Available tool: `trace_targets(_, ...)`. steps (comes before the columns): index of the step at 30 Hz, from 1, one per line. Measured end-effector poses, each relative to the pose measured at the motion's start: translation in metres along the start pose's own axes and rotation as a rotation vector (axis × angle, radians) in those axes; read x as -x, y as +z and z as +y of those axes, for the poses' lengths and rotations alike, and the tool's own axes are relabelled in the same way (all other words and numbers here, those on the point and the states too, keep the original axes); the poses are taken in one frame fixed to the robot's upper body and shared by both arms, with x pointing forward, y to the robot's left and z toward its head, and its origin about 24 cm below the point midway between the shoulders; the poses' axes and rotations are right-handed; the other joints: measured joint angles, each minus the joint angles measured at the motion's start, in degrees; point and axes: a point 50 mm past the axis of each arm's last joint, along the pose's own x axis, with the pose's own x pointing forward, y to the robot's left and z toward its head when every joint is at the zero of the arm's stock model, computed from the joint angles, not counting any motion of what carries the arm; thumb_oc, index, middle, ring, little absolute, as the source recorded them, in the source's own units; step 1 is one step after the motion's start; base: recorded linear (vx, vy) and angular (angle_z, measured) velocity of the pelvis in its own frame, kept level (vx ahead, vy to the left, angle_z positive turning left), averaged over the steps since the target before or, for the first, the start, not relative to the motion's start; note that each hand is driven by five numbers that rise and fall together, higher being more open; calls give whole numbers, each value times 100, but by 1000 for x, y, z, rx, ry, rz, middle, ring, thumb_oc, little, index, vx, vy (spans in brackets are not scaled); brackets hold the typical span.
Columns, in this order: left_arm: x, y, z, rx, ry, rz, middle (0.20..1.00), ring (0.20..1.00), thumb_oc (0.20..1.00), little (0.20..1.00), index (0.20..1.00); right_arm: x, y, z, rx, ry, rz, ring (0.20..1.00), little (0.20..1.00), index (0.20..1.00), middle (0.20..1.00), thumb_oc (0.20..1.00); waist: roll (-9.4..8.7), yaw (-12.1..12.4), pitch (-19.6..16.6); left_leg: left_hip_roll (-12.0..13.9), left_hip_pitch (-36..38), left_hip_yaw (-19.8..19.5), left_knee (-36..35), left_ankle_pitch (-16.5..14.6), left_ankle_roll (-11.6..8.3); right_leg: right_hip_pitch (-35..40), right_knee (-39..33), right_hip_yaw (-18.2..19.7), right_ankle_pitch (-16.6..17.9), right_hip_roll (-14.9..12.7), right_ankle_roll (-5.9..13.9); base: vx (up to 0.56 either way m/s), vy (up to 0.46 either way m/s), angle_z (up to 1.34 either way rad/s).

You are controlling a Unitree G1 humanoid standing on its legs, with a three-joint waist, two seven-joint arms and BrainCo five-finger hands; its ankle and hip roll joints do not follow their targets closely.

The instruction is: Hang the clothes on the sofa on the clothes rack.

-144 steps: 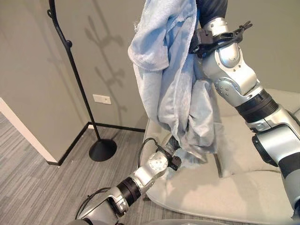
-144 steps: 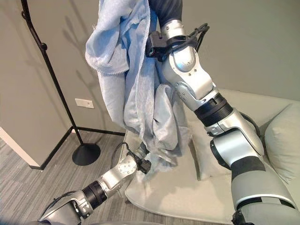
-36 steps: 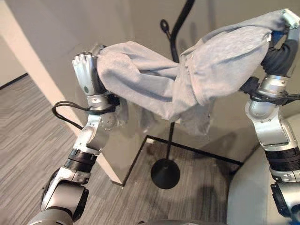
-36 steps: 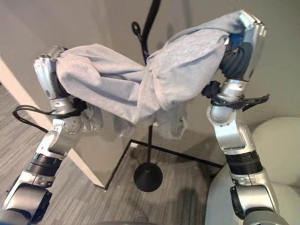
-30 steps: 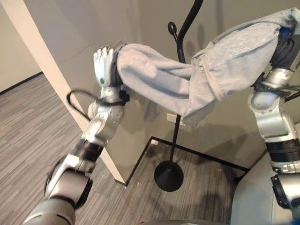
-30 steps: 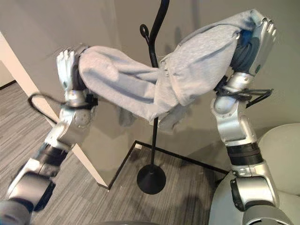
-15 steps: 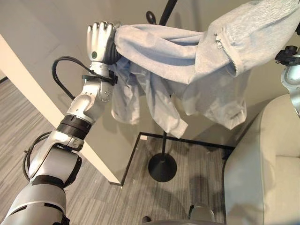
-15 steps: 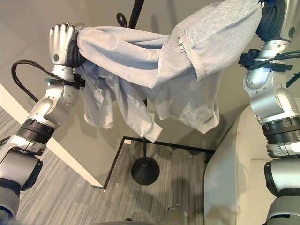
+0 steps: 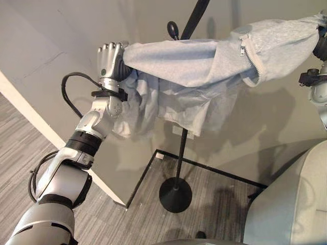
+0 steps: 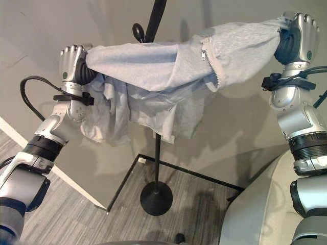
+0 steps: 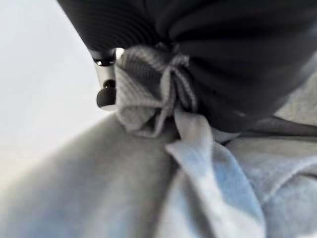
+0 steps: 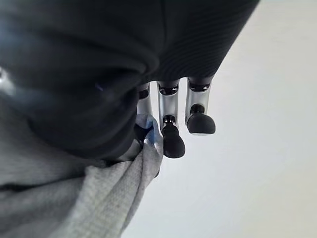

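Nearest, at the lower right, is the rounded edge of the pale sofa (image 9: 286, 204). Grey plank floor (image 9: 30, 148) lies open on the left, up to a white wall corner (image 10: 61, 178). Beyond it the round black base of the clothes rack (image 10: 156, 198) stands free on the floor near the wall, with bare floor around it.

Higher up, the grey zip jacket (image 10: 204, 56) hangs in the air, stretched between the two raised hands. Its long axis runs almost level from left to right, and the zipper is toward the right side. Loose folds hang down in the middle, in front of the thin black pole of the rack.

The left hand (image 10: 72, 62) is clenched on the bunched left end of the jacket. The right hand (image 10: 299, 31) grips the right end, its fingers curled over the cloth. The rack's hooked top rises behind the jacket, close to the grey wall (image 9: 66, 25).
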Motion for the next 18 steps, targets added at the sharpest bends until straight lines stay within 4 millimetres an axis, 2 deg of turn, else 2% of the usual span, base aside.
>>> trace_targets(3,29,-6,-21,38,-79,54,200,200,200,200,200,21,-9,14,-26,58,40,200,200,200,200,200,22,3,6,15,85,-8,-1,-3,-3,88,-2,1,-56,14,3,23,-7,2)
trace_targets(4,58,-10,-36,77,-148,99,200,200,200,200,200,46,-17,25,-69,102,82,200,200,200,200,200,63,2,-20,46,101,-15,-2,-34,-15,114,-3,-12,-136,35,53,9,-7,5)
trace_targets(6,87,-11,-52,113,-234,144,200,200,200,200,200,78,-34,38,-64,193,146,200,200,200,200,200,126,18,-13,76,70,-18,-4,-95,-40,101,-3,-55,-141,53,46,16,-16,9)
trace_targets(7,95,-11,-56,120,-255,153,200,200,200,200,200,86,-39,42,-58,223,168,200,200,200,200,200,141,11,-6,86,69,-19,-4,-118,-59,102,-3,-71,-135,58,39,31,-15,8)
trace_targets(8,110,-10,-63,151,-291,180,200,200,200,200,200,106,-47,49,-72,267,218,200,200,200,200,200,153,26,-2,93,43,-20,-19,-170,-16,94,-3,-71,-127,60,50,24,-7,3)
trace_targets(9,135,-7,-75,211,-332,242,200,200,200,200,200,142,-51,64,-127,324,300,200,200,200,200,200,156,43,-8,94,66,-19,-40,-204,-32,126,-2,-70,-144,60,21,0,0,0)
trace_targets(11,147,-4,-86,233,-387,278,200,200,200,200,200,161,-48,77,-154,385,333,200,200,200,200,200,186,36,-13,90,32,-13,-41,-218,-52,77,0,-41,-153,55,5,9,1,-7)
trace_targets(12,155,-3,-96,276,-412,348,200,200,200,200,200,172,-40,89,-206,403,361,200,200,200,200,200,201,24,-29,88,-5,-2,-40,-215,-48,33,1,-5,-144,56,13,9,3,-9)
trace_targets(16,179,16,-117,515,-439,532,200,200,200,200,200,207,-22,114,-315,471,424,200,200,200,200,200,197,-30,-60,91,-23,33,-36,-168,16,-22,2,34,-96,72,21,-22,11,-6)
trace_targets(17,182,21,-120,588,-430,575,545,545,545,545,545,213,-17,118,-342,479,435,200,200,200,200,200,196,-31,-62,90,-15,32,-34,-163,15,-26,2,34,-84,72,39,-47,17,-3)
trace_targets(18,185,22,-121,655,-415,626,1000,1000,1000,1000,1000,218,-16,120,-364,473,458,200,200,200,200,200,185,-38,-68,91,-11,36,-6,-159,9,-22,1,39,-74,75,45,-33,11,-5)
